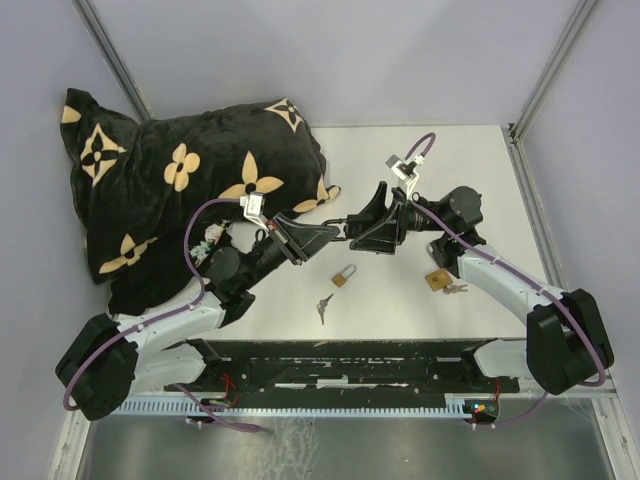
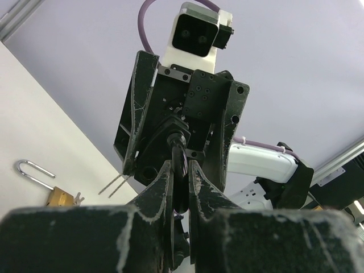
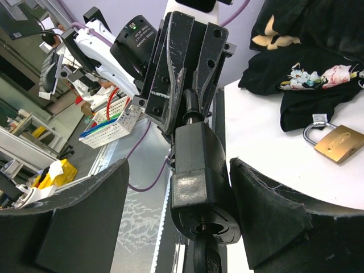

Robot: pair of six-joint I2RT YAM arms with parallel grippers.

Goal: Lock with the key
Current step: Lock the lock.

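Note:
A black padlock (image 3: 199, 170) hangs in the air between my two grippers. A black-headed key (image 3: 207, 259) sits in the keyhole at its end nearest the right wrist camera. My left gripper (image 2: 181, 170) is shut on the padlock's far, shackle end (image 2: 180, 162). My right gripper (image 3: 179, 170) stands open around the lock body. Its right finger lies close against the body and a wide gap shows on the left side. In the top view the left gripper (image 1: 333, 232) and the right gripper (image 1: 366, 224) meet tip to tip above the table's middle.
A brass padlock (image 1: 343, 275) lies on the table below the grippers, with a key (image 1: 323, 306) beside it. A second brass padlock (image 1: 437, 280) with keys (image 1: 456, 289) lies under the right arm. A black flowered cloth (image 1: 190, 190) fills the back left.

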